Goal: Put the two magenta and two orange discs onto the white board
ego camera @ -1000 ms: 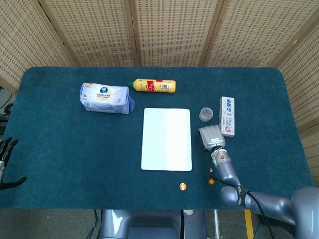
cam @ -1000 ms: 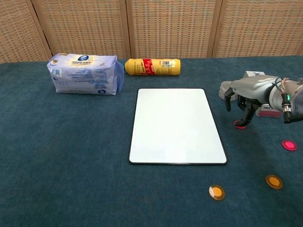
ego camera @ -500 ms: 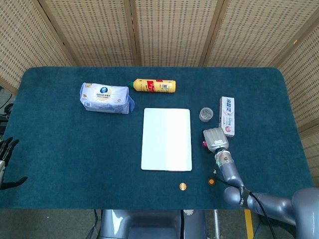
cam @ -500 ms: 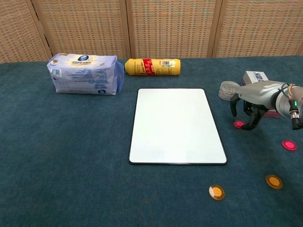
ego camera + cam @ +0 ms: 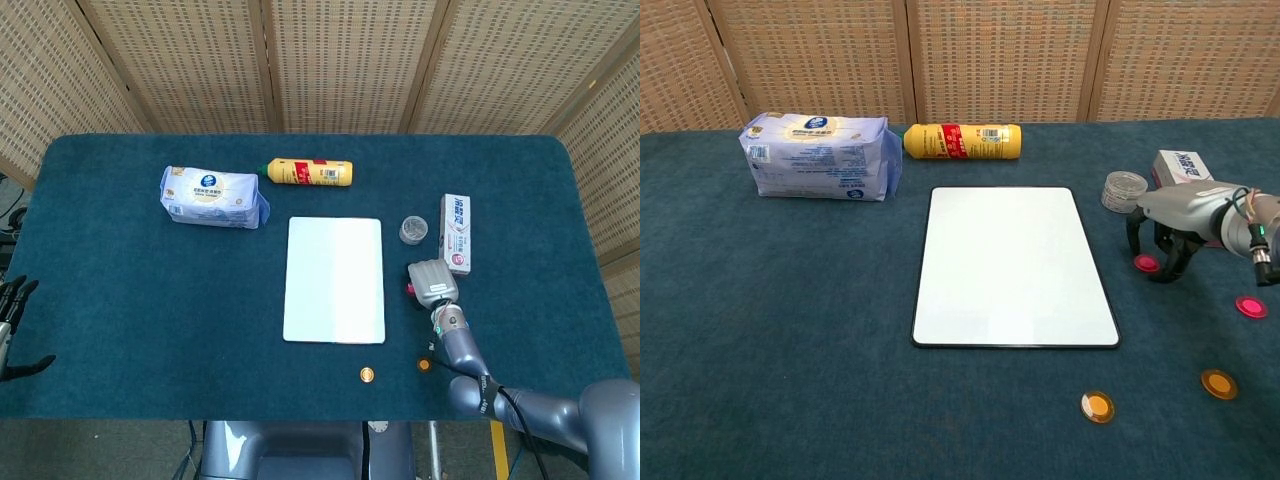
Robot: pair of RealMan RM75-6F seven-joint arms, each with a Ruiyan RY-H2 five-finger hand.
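We hold our right hand (image 5: pixel 1167 232) low, fingers spread and empty, straddling the nearer magenta disc (image 5: pixel 1147 263) just right of the white board (image 5: pixel 1010 265), because we judge a pinch comes next. The board is bare.

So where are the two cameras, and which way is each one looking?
Head view: sits high, looks steeply down on the table; shows the right hand with its arm, the robot's base, and the left hand at the frame's edge.
Chest view: sits low at the table's near edge, looks across toward the woven screens; shows only the right hand.
Both share the white board, wipes pack, yellow bottle and discs.
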